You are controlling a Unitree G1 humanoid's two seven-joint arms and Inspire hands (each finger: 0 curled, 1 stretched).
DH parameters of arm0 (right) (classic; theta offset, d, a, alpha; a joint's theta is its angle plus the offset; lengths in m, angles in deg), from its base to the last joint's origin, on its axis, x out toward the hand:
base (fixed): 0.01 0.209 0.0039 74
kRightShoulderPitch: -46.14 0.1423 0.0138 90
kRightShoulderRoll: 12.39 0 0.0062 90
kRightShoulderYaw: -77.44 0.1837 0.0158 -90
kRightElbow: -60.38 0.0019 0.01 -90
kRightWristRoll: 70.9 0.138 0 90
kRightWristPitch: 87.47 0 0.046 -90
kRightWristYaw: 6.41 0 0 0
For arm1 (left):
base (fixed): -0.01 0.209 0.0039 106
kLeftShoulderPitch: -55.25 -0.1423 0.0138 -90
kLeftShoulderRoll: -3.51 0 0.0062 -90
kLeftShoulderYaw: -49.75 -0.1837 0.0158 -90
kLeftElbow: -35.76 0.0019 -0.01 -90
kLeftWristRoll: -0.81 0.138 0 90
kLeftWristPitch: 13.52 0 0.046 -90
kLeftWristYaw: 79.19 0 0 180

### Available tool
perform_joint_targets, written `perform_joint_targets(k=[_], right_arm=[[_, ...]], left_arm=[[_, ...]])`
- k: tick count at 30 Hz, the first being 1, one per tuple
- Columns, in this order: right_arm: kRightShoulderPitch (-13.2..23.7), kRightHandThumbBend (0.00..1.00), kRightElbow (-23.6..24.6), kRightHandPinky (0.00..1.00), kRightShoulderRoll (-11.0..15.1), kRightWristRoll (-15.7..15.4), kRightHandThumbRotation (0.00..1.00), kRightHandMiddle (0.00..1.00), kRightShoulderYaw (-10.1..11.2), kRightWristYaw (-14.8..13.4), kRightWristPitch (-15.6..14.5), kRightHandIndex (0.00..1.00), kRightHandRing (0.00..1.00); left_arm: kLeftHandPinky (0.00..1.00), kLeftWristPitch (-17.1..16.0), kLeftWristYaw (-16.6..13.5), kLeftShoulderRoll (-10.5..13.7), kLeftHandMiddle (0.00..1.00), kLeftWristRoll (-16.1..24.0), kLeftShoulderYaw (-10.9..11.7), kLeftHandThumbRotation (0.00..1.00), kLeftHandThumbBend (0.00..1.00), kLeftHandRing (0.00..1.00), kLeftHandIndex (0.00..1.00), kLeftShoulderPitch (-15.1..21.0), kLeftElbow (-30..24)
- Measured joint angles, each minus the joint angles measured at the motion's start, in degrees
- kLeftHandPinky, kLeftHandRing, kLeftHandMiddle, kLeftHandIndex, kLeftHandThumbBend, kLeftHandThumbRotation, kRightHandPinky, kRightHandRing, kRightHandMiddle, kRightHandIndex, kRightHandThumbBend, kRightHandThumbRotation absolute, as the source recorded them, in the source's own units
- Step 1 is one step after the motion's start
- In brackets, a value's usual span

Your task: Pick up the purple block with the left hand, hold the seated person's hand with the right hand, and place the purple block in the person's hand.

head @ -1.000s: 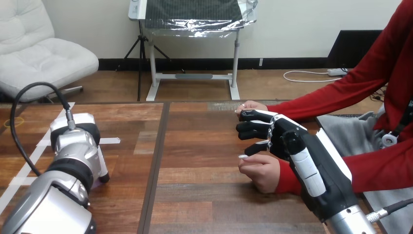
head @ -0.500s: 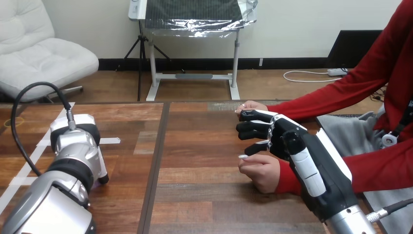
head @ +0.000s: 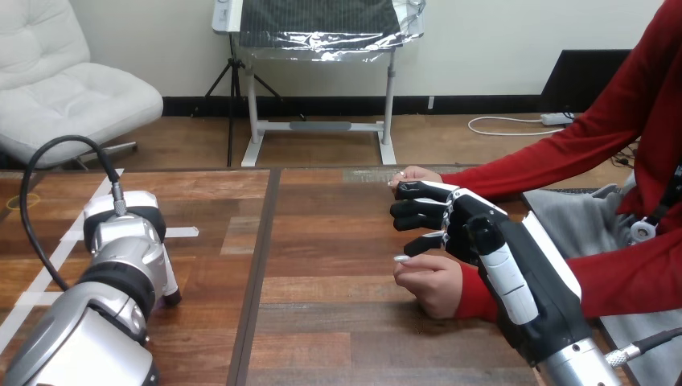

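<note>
My left arm comes in at the lower left, and its left hand points down at the table, mostly hidden behind its own wrist. My right hand hovers at the right with its fingers relaxed and reaching left, holding nothing. It sits between the person's two hands. The person's nearer hand rests on the table as a loose fist just below my thumb, apart from it or barely touching. The person's farther hand lies on the table just behind my fingertips.
White tape strips mark the wooden table at the left. A dark seam runs down the tabletop between my two arms. The person's red sleeves cross the right side.
My left arm has shifted very slightly. The right hand and the person's hands have stayed where they were.
</note>
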Motion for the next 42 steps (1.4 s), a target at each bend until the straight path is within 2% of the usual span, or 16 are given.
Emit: perform_joint_targets(k=[5, 11, 14, 16, 17, 18, 25, 28, 34, 42], right_arm=[[0.0, 0.85, 0.0, 0.61, 0.0, 0.0, 1.00, 0.74, 0.0, 0.0, 0.0, 0.76, 0.73], [0.0, 0.85, 0.0, 0.61, 0.0, 0.0, 1.00, 0.74, 0.0, 0.0, 0.0, 0.76, 0.73], [0.0, 0.85, 0.0, 0.61, 0.0, 0.0, 1.00, 0.74, 0.0, 0.0, 0.0, 0.76, 0.73], [0.0, 0.85, 0.0, 0.61, 0.0, 0.0, 1.00, 0.74, 0.0, 0.0, 0.0, 0.76, 0.73], [0.0, 0.85, 0.0, 0.61, 0.0, 0.0, 1.00, 0.74, 0.0, 0.0, 0.0, 0.76, 0.73], [0.0, 0.85, 0.0, 0.61, 0.0, 0.1, 1.00, 0.74, 0.0, 0.0, 0.0, 0.76, 0.73], [0.0, 0.85, 0.0, 0.60, 0.0, 0.1, 1.00, 0.74, 0.0, 0.0, -0.1, 0.75, 0.73], [0.0, 0.85, 0.0, 0.60, 0.0, 0.1, 1.00, 0.74, 0.0, 0.0, -0.1, 0.75, 0.73], [0.0, 0.85, 0.0, 0.60, 0.0, 0.1, 1.00, 0.74, 0.0, 0.0, -0.1, 0.76, 0.73], [0.0, 0.85, 0.0, 0.60, 0.0, 0.1, 1.00, 0.74, 0.1, 0.0, -0.2, 0.76, 0.73]], left_arm=[[0.53, 0.0, 0.1, 0.0, 0.79, 0.0, -0.2, 0.15, 0.84, 0.79, 0.69, 0.0, 0.0], [0.53, 0.2, 0.3, 0.0, 0.79, -0.3, 0.0, 0.07, 0.83, 0.78, 0.65, 0.0, 0.0], [0.50, 0.4, 0.2, 0.0, 0.76, -0.8, 0.4, 0.04, 0.81, 0.75, 0.61, 0.0, 0.0], [0.45, 0.4, 0.0, 0.0, 0.71, -1.2, 0.8, 0.02, 0.76, 0.68, 0.61, 0.0, 0.0], [0.41, 0.3, -0.4, 0.0, 0.65, -1.7, 1.3, 0.01, 0.72, 0.60, 0.63, 0.0, 0.0], [0.39, 0.3, -0.9, 0.0, 0.63, -2.0, 1.9, 0.01, 0.71, 0.57, 0.63, -0.1, 0.0], [0.30, -0.4, -4.4, 0.0, 0.52, -4.9, 4.7, 0.00, 0.62, 0.41, 0.67, -0.5, 0.0], [0.29, -0.8, -5.5, 0.0, 0.52, -5.6, 5.3, 0.00, 0.59, 0.40, 0.67, -0.7, 0.0], [0.31, -0.9, -7.7, 0.0, 0.56, -7.4, 7.2, 0.00, 0.55, 0.44, 0.68, -1.2, -0.1], [0.31, -0.9, -8.5, 0.0, 0.56, -7.7, 8.1, 0.00, 0.54, 0.45, 0.66, -1.6, -0.1]])
